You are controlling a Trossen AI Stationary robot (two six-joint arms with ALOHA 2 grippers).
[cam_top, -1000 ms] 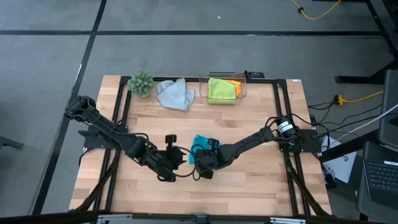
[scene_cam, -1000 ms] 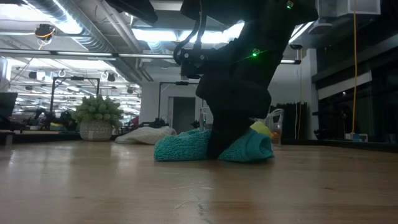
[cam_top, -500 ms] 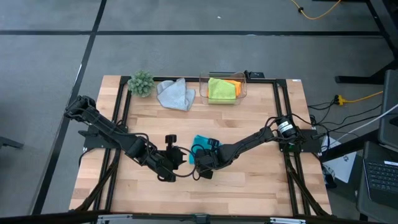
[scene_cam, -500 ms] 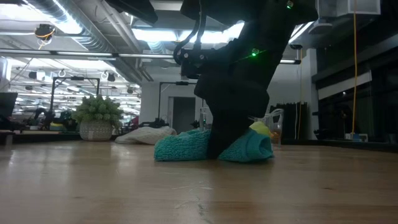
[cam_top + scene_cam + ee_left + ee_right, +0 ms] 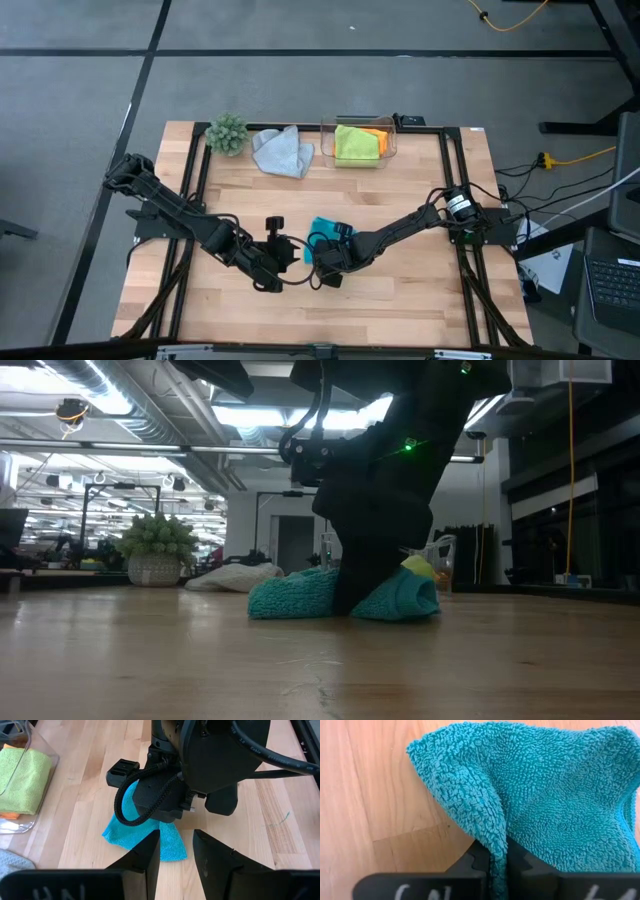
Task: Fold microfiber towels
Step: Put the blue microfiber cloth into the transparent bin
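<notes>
Evidently nothing has shifted over the last second: both arms and the turquoise towel (image 5: 322,236) lie exactly as before, which reads as a pause mid-fold, not progress. That towel sits bunched near the middle of the table (image 5: 400,290), a little toward its front edge. The right gripper (image 5: 499,862) is clenched on a raised fold of it, the pile pinched between the two fingers, with the right arm reaching low and diagonally in from the right edge. The left gripper (image 5: 175,847), fingers parted and holding nothing, hovers just beside the cloth's left side, its arm stretched in from the left edge. Along the back edge, the grey towel (image 5: 281,152) lies crumpled and unfolded beside the small plant (image 5: 227,132); the lime green towel (image 5: 354,142) rests on the orange towel (image 5: 374,133) inside the clear box (image 5: 391,150)
</notes>
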